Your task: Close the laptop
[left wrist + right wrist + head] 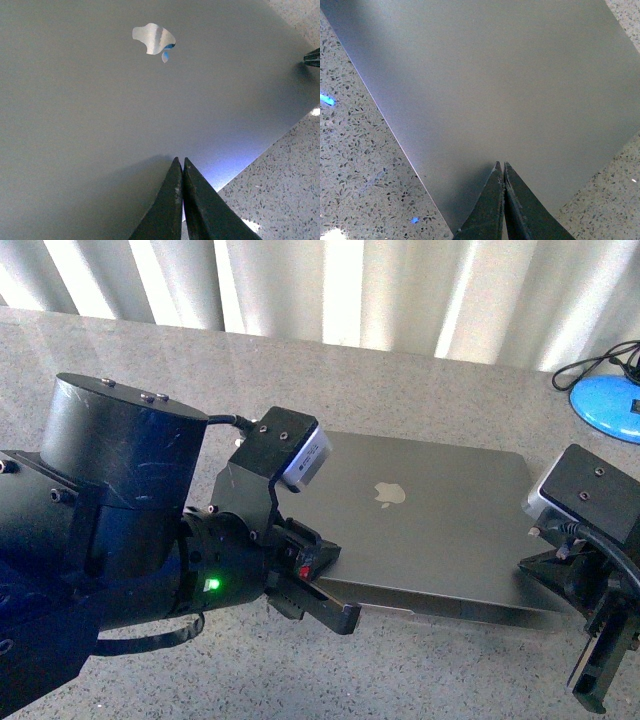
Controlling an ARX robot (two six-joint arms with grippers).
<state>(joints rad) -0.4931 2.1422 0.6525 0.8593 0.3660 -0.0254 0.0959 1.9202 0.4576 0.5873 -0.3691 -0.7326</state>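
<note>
A: Laptop [430, 530], where is it?

B: Flat on the counter [450, 670], mid-frame in the front view, a bit to the right. Space-grey lid [100, 125] faces up, apple logo [390, 493] near the middle.

A: Shut?

B: Nearly. The lid is down over the base [470, 612], but the front view shows a thin gap along the near edge. The left wrist view has a pale bluish glow on the lid along that edge. Screen and keys are hidden.

A: Left hand [180, 161]?

B: Clenched, with the two fingers pressed together and nothing between them. It sits at the laptop's near left corner. In its wrist view the tips are over the lid just inside the edge and their shadow runs right up to them. Looks like contact, but I can't say for sure.

A: Right hand [501, 164]?

B: Also clenched and empty, fingers tight together. It's at the near right corner. The wrist view puts the tips on the lid close to its edge, with the shadow meeting them. Same call, probably touching. In the front view the tips are in sight.

A: Anything around it?

B: The counter is grey speckled stone, bare beside the laptop on both sides. A blue object [608, 405] lies at the far right, well apart from the laptop, and a black cable [590, 365] loops at it. A pale pleated curtain [400, 290] hangs behind the counter.
</note>
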